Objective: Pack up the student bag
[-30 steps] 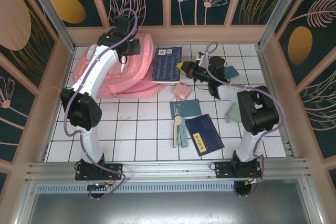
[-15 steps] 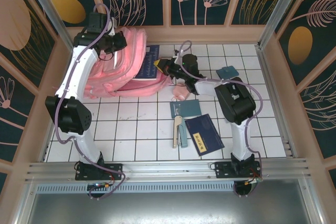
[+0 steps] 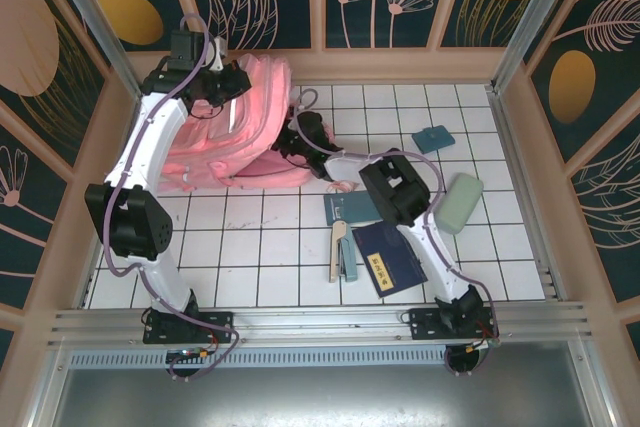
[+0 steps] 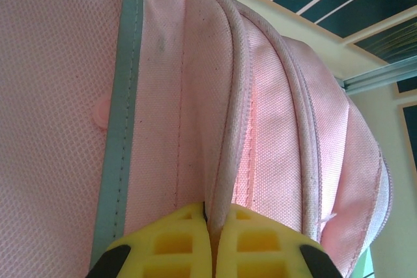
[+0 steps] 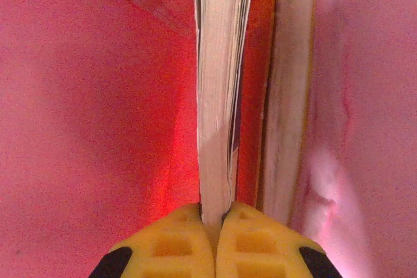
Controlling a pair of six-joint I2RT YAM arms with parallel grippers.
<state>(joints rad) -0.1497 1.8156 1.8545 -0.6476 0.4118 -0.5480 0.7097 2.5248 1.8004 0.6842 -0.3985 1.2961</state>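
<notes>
The student bag (image 3: 215, 142) lies at the far left of the tiled table (image 3: 500, 247). It is soft and floppy, and its mouth would likely sag unsupported, so the firmer piped seam (image 4: 240, 96) looks the best hold. The left gripper (image 4: 210, 218) is pinched tight on that seam. Inside the bag, the right gripper (image 5: 215, 218) is clamped on a thin book (image 5: 218, 83) beside a second book (image 5: 290, 96).

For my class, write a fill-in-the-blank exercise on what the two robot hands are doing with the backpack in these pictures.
1. The left hand pinches a seam of the ___ student bag.
2. The right hand is shut on a book ___ the bag.
3. A navy notebook lies on the ___ tiled table.
Missing words: pink; inside; white.
</notes>
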